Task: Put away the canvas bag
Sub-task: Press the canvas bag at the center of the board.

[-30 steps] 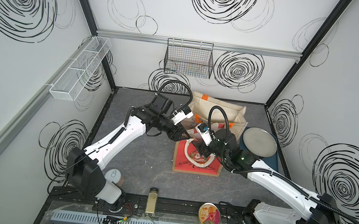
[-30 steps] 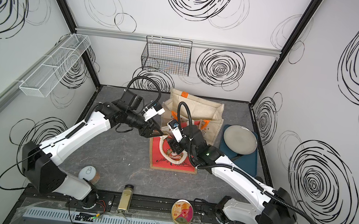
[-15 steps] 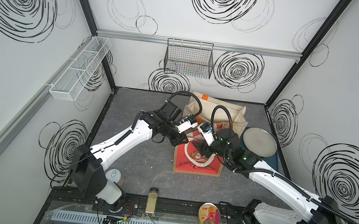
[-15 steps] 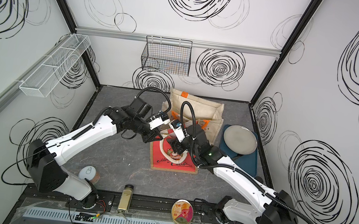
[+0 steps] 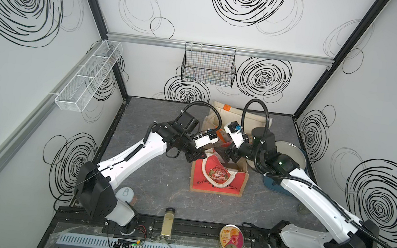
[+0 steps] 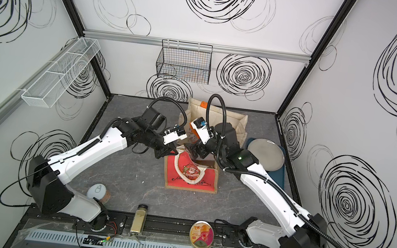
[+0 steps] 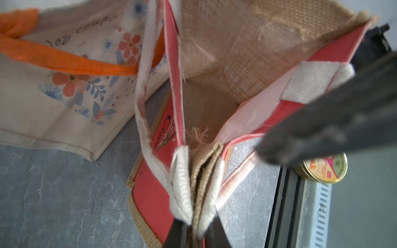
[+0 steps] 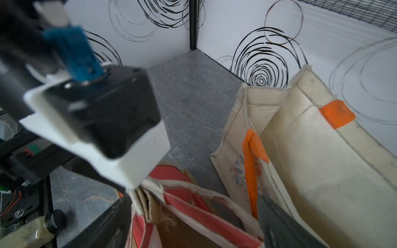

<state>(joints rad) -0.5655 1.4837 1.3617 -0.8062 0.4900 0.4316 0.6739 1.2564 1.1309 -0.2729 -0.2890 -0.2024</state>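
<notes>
At twelve o'clock, slumped by the back wall: cream canvas bag point(image 5: 254, 120) with orange handles, contents hidden. Just in front, at table centre: red jute bag point(image 5: 218, 181), mouth held open, only bare burlap lining showing inside. At three o'clock: blue tray point(image 5: 272, 185) bearing a grey plate point(image 5: 290, 152). Left gripper point(image 7: 196, 227) pinched tight on the red bag's folded rim corner. Right gripper point(image 8: 194, 206) spread wide over that bag's mouth, gripping nothing.

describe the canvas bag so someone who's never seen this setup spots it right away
Find the black wire basket hanging on the back wall. Just below it, at the far edge of the grey table, sits the cream canvas bag. Unlike the red jute bag in front of it, it is pale, with orange handles and a blue and orange flower print.
</notes>
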